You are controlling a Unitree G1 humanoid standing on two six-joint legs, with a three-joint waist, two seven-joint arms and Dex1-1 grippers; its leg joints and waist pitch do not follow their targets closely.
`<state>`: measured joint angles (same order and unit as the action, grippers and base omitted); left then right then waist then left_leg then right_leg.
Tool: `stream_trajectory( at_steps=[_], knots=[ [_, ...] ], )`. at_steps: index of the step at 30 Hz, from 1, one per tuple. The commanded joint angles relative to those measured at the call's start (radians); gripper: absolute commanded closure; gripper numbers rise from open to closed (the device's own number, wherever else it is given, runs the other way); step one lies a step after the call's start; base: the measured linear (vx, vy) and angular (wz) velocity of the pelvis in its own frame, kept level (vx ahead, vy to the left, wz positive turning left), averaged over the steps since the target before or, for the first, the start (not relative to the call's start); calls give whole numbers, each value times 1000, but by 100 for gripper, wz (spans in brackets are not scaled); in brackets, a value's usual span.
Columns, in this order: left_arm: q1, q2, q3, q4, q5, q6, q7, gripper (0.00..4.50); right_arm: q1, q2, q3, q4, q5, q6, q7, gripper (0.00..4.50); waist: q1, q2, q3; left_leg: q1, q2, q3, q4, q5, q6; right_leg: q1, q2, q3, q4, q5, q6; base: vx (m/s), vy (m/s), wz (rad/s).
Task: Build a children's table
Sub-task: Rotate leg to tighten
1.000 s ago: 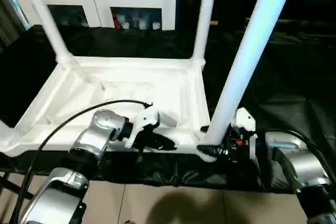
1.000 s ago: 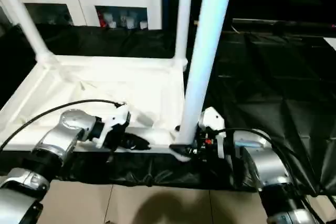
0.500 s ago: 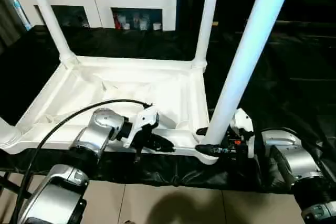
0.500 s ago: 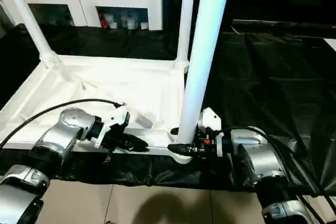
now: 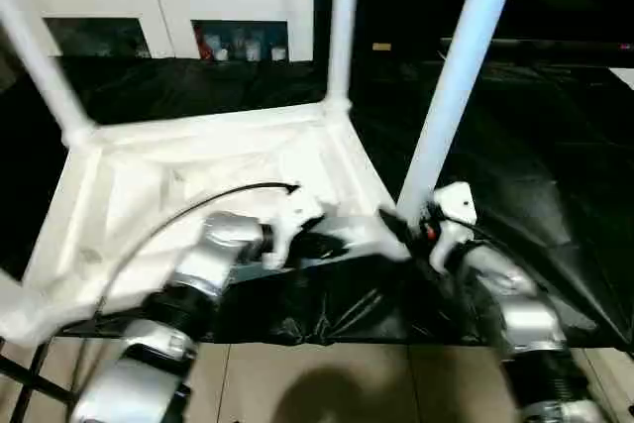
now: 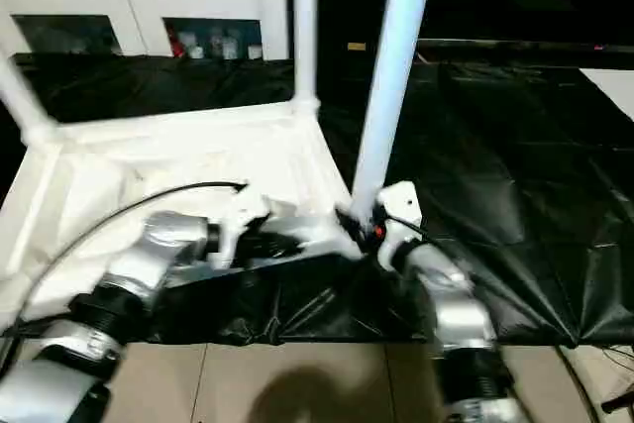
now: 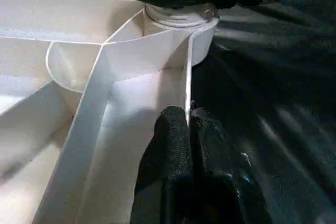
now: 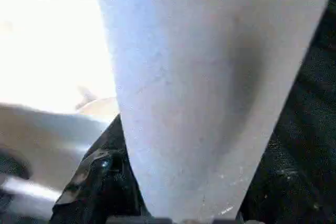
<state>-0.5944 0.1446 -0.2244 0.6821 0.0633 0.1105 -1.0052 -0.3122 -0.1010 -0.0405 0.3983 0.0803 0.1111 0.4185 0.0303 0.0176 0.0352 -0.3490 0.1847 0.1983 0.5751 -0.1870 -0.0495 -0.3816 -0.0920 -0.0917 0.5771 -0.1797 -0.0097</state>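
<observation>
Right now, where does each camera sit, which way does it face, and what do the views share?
Left eye and right eye: on the head, looking down over both silver forearms at the upturned table top on black sheeting.
Left wrist: along the left gripper, pinching the top's rim wall, toward the corner socket.
Right wrist: close against the near leg, which the right gripper grips at its base.
Shared: that leg's corner.
</observation>
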Motion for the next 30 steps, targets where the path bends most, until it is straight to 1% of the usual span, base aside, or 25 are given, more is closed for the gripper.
stream_trajectory(
  at_steps=[1,2,3,4,5,6,7,9,10,11,13,15,16,17,18,19,20,21,22,23,24,25,27,28,30],
  knots=[
    [18,-67,-36,-25,-11,0,43,450,20,70,40,16,-6,73,-72,254,-2,-6,-35,13,46,-37,-79,-385,7,12,-71,48,-109,-572,-98,0,0,0],
    [18,-67,-36,-25,-11,0,43,450,20,70,40,16,-6,73,-72,254,-3,-6,-35,12,47,-37,-80,-386,7,12,-70,48,-110,-570,-95,0,0,0],
    [25,-82,-43,-43,-2,8,72,450,31,99,41,-22,-13,89,-116,219,-3,-5,-35,11,48,-38,-82,-389,7,12,-69,49,-109,-562,-93,0,0,0],
    [25,-82,-43,-43,-2,8,72,450,31,99,41,-22,-13,89,-116,219,-3,-5,-36,10,49,-38,-83,-388,5,11,-68,51,-107,-541,-95,0,0,0],
    [28,-84,-44,-52,-6,10,66,450,37,104,38,-42,-1,93,-108,198,-3,-5,-36,10,49,-38,-84,-389,5,11,-69,51,-106,-536,-96,0,0,0],
    [31,-83,-42,-58,-10,11,60,450,40,101,37,-55,9,97,-93,198,-3,-3,-36,9,49,-38,-84,-392,6,12,-68,51,-106,-532,-97,0,0,0],
    [31,-83,-42,-58,-10,11,60,450,40,101,37,-55,9,97,-93,181,-2,-3,-37,8,51,-37,-85,-387,10,13,-69,54,-103,-500,-103,0,0,0],
    [35,-82,-43,-66,-12,15,59,450,43,100,38,-67,15,102,-89,171,-3,-4,-38,4,50,-37,-86,-376,13,16,-68,55,-99,-472,-112,0,0,0],
    [41,-54,-33,-78,-30,9,18,450,47,47,65,-103,15,104,-3,160,-2,-4,-38,4,50,-36,-86,-372,14,16,-68,56,-98,-466,-115,0,0,0],
    [41,-54,-33,-78,-30,9,18,450,47,47,65,-103,15,104,-3,142,-1,-6,-38,2,50,-36,-85,-362,21,21,-67,57,-95,-448,-117,0,0,0],
    [42,-42,-30,-82,-35,5,1,450,48,25,76,-117,16,107,33,142,1,-5,-40,2,49,-31,-82,-337,32,19,-67,60,-92,-408,-134,0,0,0],
    [43,-2,-17,-85,-57,-1,-65,450,48,-57,111,-136,15,82,163,142,4,-12,-44,-3,47,-29,-77,-292,46,30,-68,60,-85,-370,-147,0,0,0],
    [44,12,-13,-88,-65,0,-85,450,49,-84,124,-145,17,78,204,142,4,-10,-44,-6,47,-29,-77,-280,54,30,-68,60,-82,-354,-154,0,0,0],
    [41,35,-15,-87,-69,-13,-119,450,48,-123,137,-151,27,78,271,142,4,-18,-44,-8,47,-26,-74,-260,68,32,-67,61,-80,-325,-162,0,0,0],
    [41,35,-15,-87,-69,-13,-119,450,48,-123,137,-151,27,78,271,142,7,-15,-44,-9,47,-26,-73,-239,79,35,-68,61,-77,-311,-168,0,0,0],
    [40,41,-15,-87,-70,-15,-129,450,48,-133,141,-153,29,77,289,142,8,-12,-46,-7,48,-24,-71,-218,83,32,-69,61,-76,-293,-178,0,0,0],
    [38,55,-17,-88,-72,-17,-151,450,47,-158,150,-158,34,76,334,142,9,-14,-47,-7,48,-24,-69,-206,86,34,-69,61,-74,-279,-183,0,0,0],
    [38,55,-17,-88,-72,-17,-151,450,47,-158,150,-158,34,76,334,142,10,-13,-50,-9,49,-24,-67,-179,93,37,-68,61,-66,-229,-198,0,0,0],
    [32,79,-21,-86,-77,-24,-202,450,51,-207,173,-169,49,73,433,142,10,-17,-51,-9,50,-24,-67,-169,98,37,-66,60,-63,-207,-205,0,0,0],
    [28,95,-23,-85,-81,-27,-237,450,54,-242,188,-178,59,71,502,142,11,-14,-52,-9,51,-24,-64,-153,111,40,-65,59,-56,-165,-220,0,0,0],
    [23,111,-30,-81,-84,-35,-279,450,56,-279,212,-187,76,82,594,142,11,-17,-51,-9,51,-21,-61,-149,123,39,-63,59,-54,-137,-235,0,0,0],
    [22,113,-30,-80,-83,-36,-282,450,56,-282,215,-188,78,83,602,142,15,-15,-51,-8,53,-21,-61,-148,132,42,-64,57,-52,-129,-243,0,0,0],
    [14,133,-42,-70,-80,-50,-325,450,55,-323,250,-202,99,108,715,142,19,-13,-51,-9,55,-19,-59,-150,138,41,-64,56,-50,-128,-246,0,0,0],
    [11,141,-50,-63,-82,-59,-344,450,52,-340,269,-203,105,113,760,142,21,-14,-51,-9,55,-19,-59,-152,137,41,-64,55,-50,-130,-248,0,0,0],
    [7,145,-54,-57,-84,-64,-355,450,47,-349,283,-202,109,119,791,142,28,-14,-49,-5,58,-19,-60,-168,126,39,-66,56,-52,-160,-249,0,0,0]
  ],
)
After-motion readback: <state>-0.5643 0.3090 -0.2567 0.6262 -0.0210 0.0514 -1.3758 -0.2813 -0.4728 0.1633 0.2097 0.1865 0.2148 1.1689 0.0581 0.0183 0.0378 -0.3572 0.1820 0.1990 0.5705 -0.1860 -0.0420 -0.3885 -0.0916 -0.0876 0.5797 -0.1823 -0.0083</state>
